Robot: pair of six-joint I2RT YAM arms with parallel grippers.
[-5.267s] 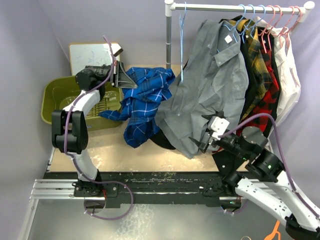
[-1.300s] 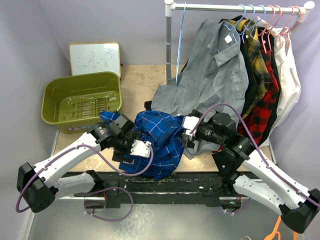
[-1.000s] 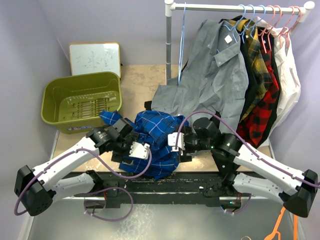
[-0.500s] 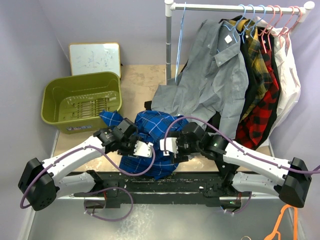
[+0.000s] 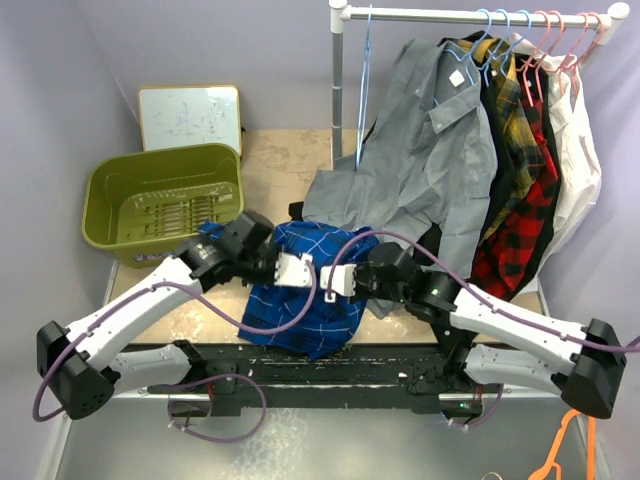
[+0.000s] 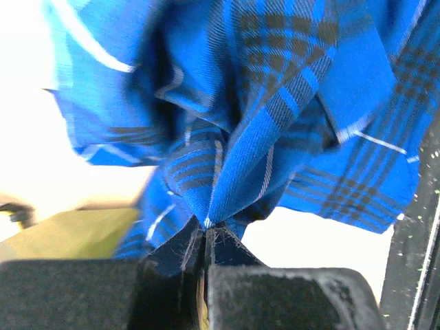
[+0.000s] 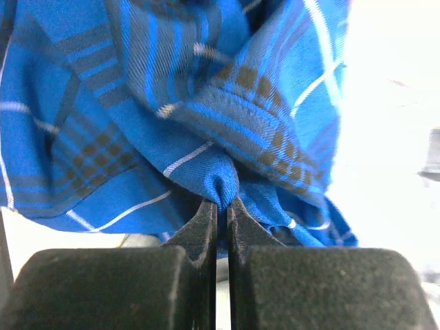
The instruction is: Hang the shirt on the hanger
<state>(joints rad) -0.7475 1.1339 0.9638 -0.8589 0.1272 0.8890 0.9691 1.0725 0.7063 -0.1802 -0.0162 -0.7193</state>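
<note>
The royal-blue plaid shirt (image 5: 300,312) hangs bunched between my two arms over the table's near edge. My left gripper (image 5: 299,274) is shut on a pinched fold of the shirt (image 6: 275,103); in the left wrist view the gripper (image 6: 205,230) has its jaws together with cloth rising from the tips. My right gripper (image 5: 336,283) holds it just to the right. In the right wrist view that gripper (image 7: 221,206) is shut on another fold of the shirt (image 7: 172,103). The light-blue hanger (image 5: 362,90) hangs bare at the left end of the rack, far behind both grippers.
A green bin (image 5: 110,190) and a small whiteboard (image 5: 188,115) stand at the back left. The rack's rod (image 5: 430,15) carries a grey shirt (image 5: 440,150), a red-and-black plaid shirt (image 5: 525,220) and others on blue and pink hangers. An orange hanger (image 5: 560,452) lies at the bottom right.
Both grippers have shut on folds of the blue shirt. The left gripper has come down and toward the table's near edge with the cloth, and the right has come down too, and the shirt now hangs from them.
</note>
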